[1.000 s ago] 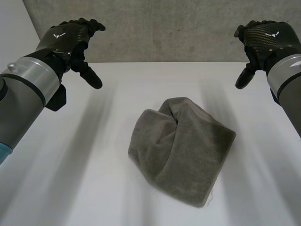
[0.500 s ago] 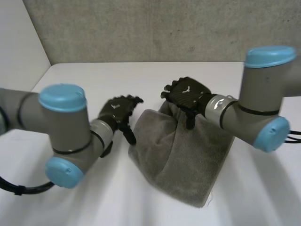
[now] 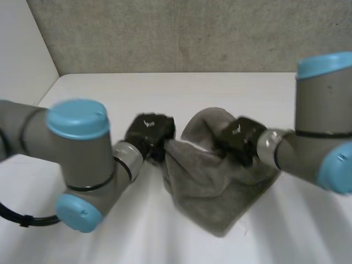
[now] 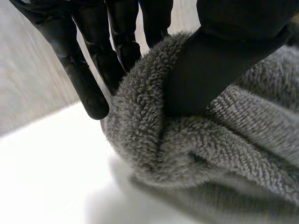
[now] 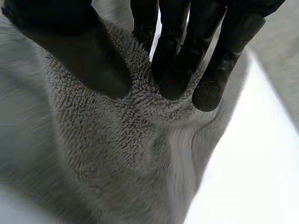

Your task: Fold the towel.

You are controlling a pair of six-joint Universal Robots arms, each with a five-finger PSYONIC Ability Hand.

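A crumpled grey towel (image 3: 212,184) lies bunched in the middle of the white table (image 3: 110,88). My left hand (image 3: 149,131) is at the towel's left edge. In the left wrist view its thumb (image 4: 210,70) and fingers (image 4: 93,79) pinch a thick roll of the towel (image 4: 149,135). My right hand (image 3: 239,140) is on the towel's upper right part. In the right wrist view its thumb (image 5: 88,60) and fingers (image 5: 180,70) pinch a raised fold of the towel (image 5: 126,135).
A grey concrete wall (image 3: 181,33) runs along the table's far edge. A pale side wall (image 3: 22,49) stands at the far left. Bare table surface lies all round the towel.
Both hands came down from above the table's far side to the towel and closed on it. The towel's left and upper right parts are now gathered and pulled up.
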